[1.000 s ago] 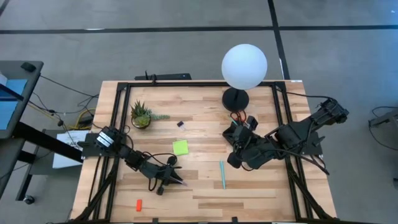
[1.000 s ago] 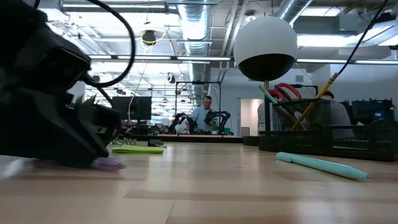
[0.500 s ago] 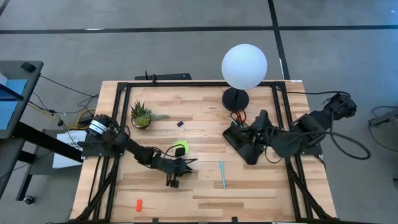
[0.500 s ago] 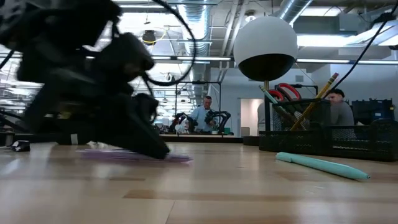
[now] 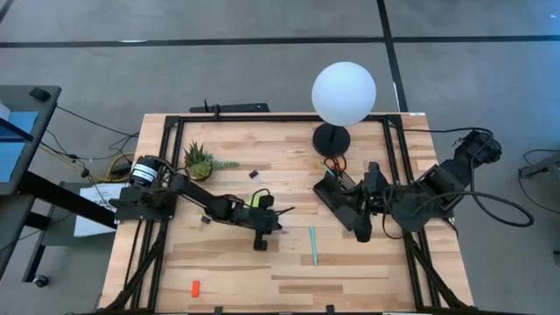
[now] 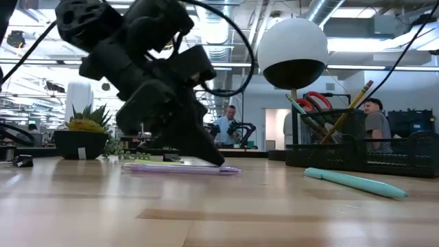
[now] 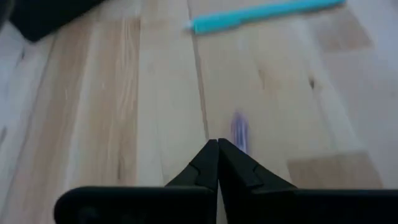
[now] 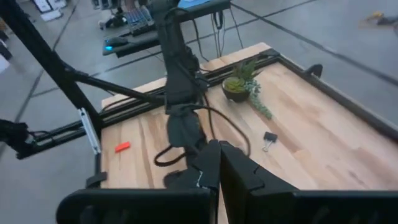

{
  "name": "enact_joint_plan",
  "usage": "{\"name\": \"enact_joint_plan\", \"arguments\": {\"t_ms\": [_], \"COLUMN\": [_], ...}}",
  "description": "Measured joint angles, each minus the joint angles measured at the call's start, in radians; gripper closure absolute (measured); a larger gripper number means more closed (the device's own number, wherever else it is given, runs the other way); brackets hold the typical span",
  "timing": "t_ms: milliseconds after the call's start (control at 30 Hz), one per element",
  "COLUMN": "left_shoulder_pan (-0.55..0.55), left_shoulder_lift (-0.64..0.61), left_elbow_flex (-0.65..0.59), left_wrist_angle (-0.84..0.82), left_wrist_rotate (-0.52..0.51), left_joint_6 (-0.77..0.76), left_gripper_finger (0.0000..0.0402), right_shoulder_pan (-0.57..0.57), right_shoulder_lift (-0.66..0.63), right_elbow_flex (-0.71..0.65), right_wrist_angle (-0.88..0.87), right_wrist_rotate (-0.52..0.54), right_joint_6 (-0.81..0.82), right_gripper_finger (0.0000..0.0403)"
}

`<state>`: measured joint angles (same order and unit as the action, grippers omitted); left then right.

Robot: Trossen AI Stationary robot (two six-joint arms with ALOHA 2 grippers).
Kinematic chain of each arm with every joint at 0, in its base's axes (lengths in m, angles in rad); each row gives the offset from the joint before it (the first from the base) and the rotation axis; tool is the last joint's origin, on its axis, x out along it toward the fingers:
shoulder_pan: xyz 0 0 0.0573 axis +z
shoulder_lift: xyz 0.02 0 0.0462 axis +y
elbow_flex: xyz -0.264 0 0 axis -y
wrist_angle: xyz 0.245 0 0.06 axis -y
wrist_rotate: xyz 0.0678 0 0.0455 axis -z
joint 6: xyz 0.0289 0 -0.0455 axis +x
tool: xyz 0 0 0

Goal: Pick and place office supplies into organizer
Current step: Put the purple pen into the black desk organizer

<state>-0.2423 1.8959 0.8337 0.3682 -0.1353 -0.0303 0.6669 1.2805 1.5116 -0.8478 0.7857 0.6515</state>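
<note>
My left gripper (image 5: pixel 276 213) is low over the table's middle, shut and empty just above a purple pen (image 6: pixel 184 169). The teal pen (image 5: pixel 312 245) lies loose on the wood to its right. A lime-green sticky-note pad (image 5: pixel 253 200) shows partly under the left arm. A black clip (image 5: pixel 255 174) and a red-orange piece (image 5: pixel 195 288) lie apart. The black organizer (image 6: pixel 357 147) holds red-handled scissors (image 6: pixel 319 100), a pencil and pens, all upright. My right gripper (image 8: pixel 217 152) is shut, holds nothing, and hangs over the organizer (image 5: pixel 332 188). My left gripper is just above the purple pen near its front end (image 7: pixel 239 130), which sticks out a little past the shut fingertips. The fingers (image 6: pixel 214 159) slant down toward the table's right. The pen lies level at the table top, trailing back under the gripper; whether it is lifted clear I cannot tell.
A small potted plant (image 5: pixel 199 162) stands at the far left. The white globe lamp (image 5: pixel 344 92) with its round black base (image 5: pixel 332 138) stands at the far edge, behind the organizer. Bare wood lies along the near edge. People sit in the room beyond.
My left gripper has travelled from the near left toward the table's right and far side, closing, with its wrist rising. The purple pen has gone along with it, level and close to the table top. My right arm has swung back a little toward the right.
</note>
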Motion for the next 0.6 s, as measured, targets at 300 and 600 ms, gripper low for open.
{"name": "enact_joint_plan", "arguments": {"t_ms": [300, 600], "left_shoulder_pan": [0.044, 0.069], "left_shoulder_lift": [-0.089, -0.630], "left_elbow_flex": [0.019, 0.021], "left_wrist_angle": [-0.100, -0.359], "left_wrist_rotate": [0.041, -0.187], "left_joint_6": [-0.127, -0.115], "left_gripper_finger": [0.0400, 0.0401], "right_shoulder_pan": [-0.097, -0.108], "right_shoulder_lift": [0.126, 0.246], "right_elbow_flex": [0.000, -0.001], "right_wrist_angle": [-0.033, -0.056], "right_wrist_rotate": [-0.213, -0.086], "right_joint_6": [-0.076, -0.024], "right_gripper_finger": [0.0403, 0.0403]}}
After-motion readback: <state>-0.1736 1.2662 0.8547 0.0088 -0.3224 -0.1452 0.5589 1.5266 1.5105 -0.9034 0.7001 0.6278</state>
